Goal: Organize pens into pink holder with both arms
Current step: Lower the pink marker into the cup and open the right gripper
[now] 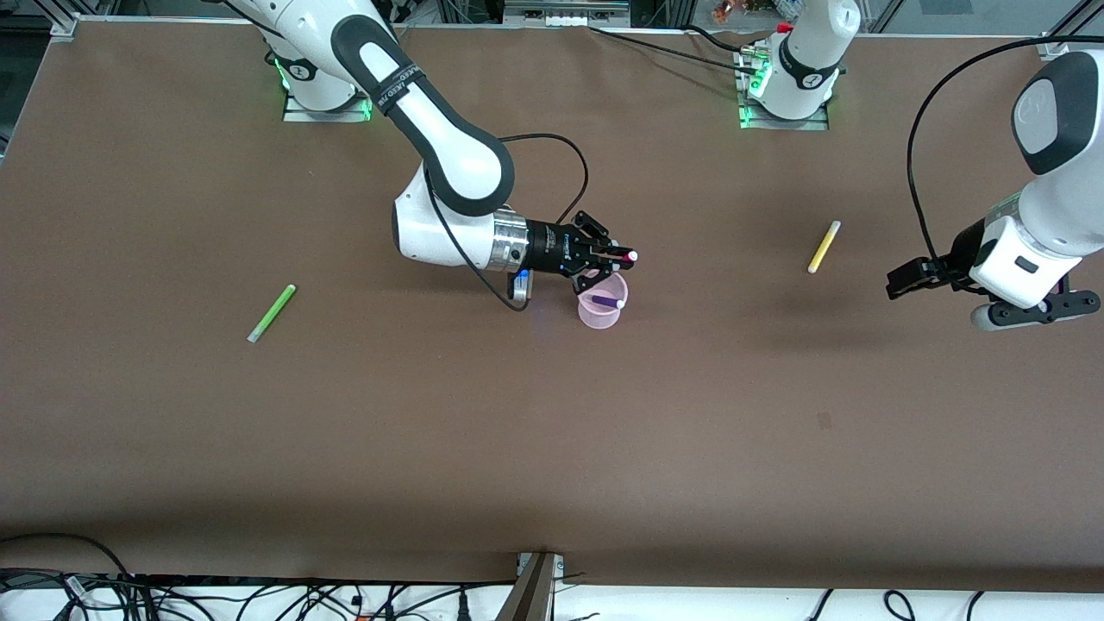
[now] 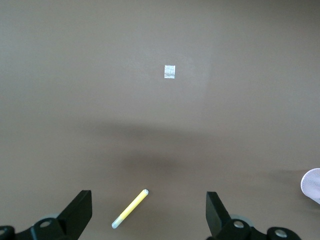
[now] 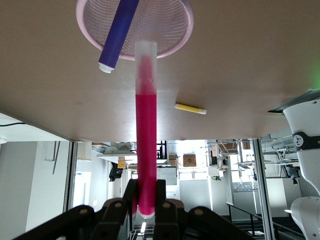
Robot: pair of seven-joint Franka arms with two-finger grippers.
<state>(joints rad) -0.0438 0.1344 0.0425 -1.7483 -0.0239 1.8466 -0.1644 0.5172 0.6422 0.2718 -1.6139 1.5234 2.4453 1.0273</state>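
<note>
My right gripper [image 1: 614,259] [image 3: 146,187] hangs over the middle of the table, shut on the magenta pen [image 1: 626,256] [image 3: 146,125]. The pen's pale tip points at the rim of the pink holder [image 1: 595,317] [image 3: 184,36]. The holder stands upright with the purple pen [image 1: 608,302] [image 3: 119,30] leaning inside it. The yellow pen [image 1: 824,247] [image 2: 130,208] lies on the table toward the left arm's end. My left gripper [image 1: 1035,312] [image 2: 148,197] hovers open and empty near that end. The green pen [image 1: 272,312] lies toward the right arm's end.
A small pale tape square [image 2: 170,71] is stuck flat on the brown table [image 1: 552,448]. The arm bases [image 1: 785,86] stand along the table edge farthest from the front camera. Cables [image 1: 259,599] lie off the edge nearest that camera.
</note>
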